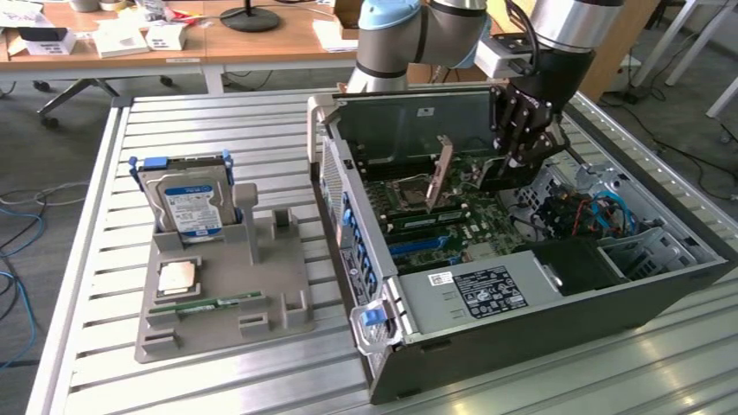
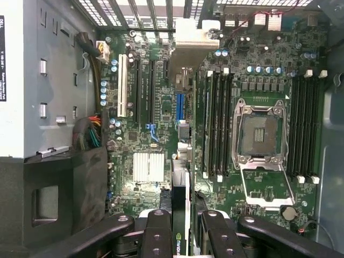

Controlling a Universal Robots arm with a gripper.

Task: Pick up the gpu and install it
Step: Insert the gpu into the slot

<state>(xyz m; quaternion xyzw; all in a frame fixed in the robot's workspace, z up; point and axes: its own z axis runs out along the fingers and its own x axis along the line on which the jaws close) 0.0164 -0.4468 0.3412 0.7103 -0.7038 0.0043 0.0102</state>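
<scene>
Black jointed fingers (image 2: 158,231) of the pincer (image 2: 185,236) sit closest in the wrist view, pinching the gpu (image 2: 179,223), a thin dark card on a green board, seen edge-on between them. In the exterior view the pincer (image 1: 521,160) hangs inside the open dark-grey computer case (image 1: 645,294), which lies on its side on the slatted aluminium tabletop (image 1: 207,121). The gpu (image 1: 440,173) stands upright on its long edge over the green motherboard (image 1: 461,216), its silvery bracket end toward the exterior view's left and the grip at the opposite end. Whether its lower edge has met a slot I cannot tell. Beneath it run the long black expansion slots (image 2: 142,86) beside a white slot (image 2: 122,86), with a ribbed silver heatsink (image 2: 149,165) and the empty silver-framed processor socket (image 2: 260,134) close by, and the grey power supply box (image 2: 48,80) to one side. Held by one end only, the card could swing or tilt in the grip, so its contact edge might land skewed and jam or scrape the small parts crowding the slots. The bracket could also catch on the case's rear wall and stop the card seating flat. Well apart, on the exterior view's left, a grey moulded holder (image 1: 276,303) carries a blue-labelled silver hard drive (image 1: 190,207) and a narrow green RAM stick (image 1: 207,304).
</scene>
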